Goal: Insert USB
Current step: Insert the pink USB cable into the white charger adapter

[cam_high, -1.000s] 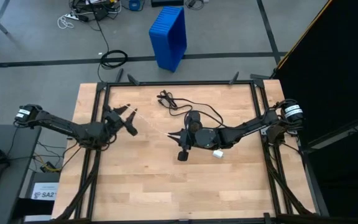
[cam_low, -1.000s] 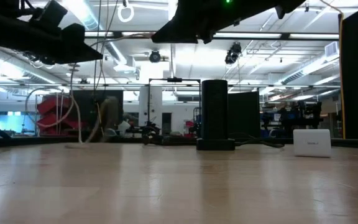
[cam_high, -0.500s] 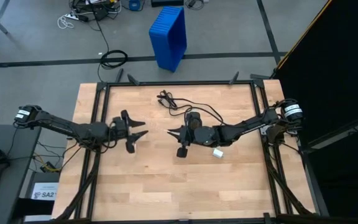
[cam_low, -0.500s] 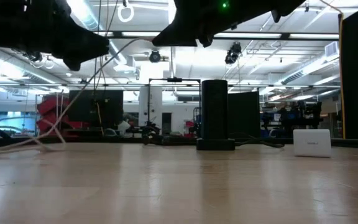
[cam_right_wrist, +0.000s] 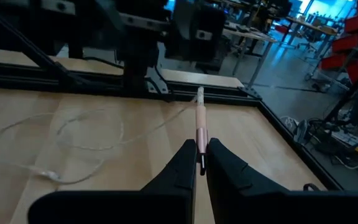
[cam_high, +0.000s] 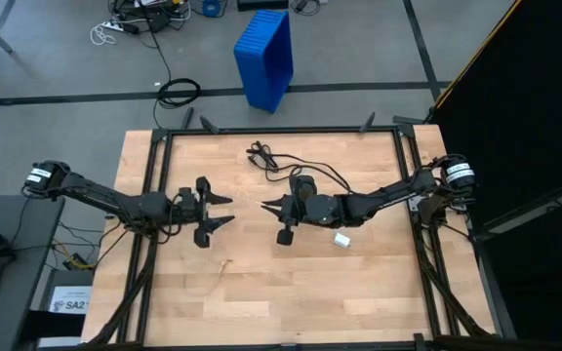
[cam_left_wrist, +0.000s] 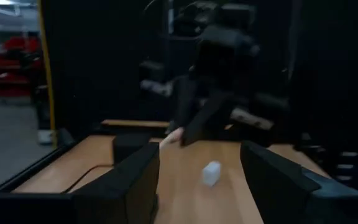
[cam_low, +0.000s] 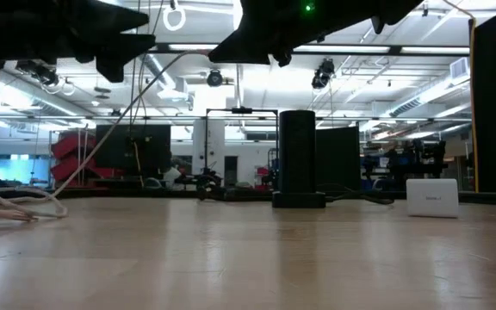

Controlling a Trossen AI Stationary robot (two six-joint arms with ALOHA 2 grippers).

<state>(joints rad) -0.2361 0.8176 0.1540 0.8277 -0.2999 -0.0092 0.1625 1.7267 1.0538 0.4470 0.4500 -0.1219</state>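
My right claw pinches the thin pink-tipped white cable; left claw gapes empty, so the handoff could miss.

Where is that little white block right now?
In the high view the white block lies on the table, right of centre, just beside the right arm.

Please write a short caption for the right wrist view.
Right gripper shut on a pink cable plug, white cable trailing over the wooden table.
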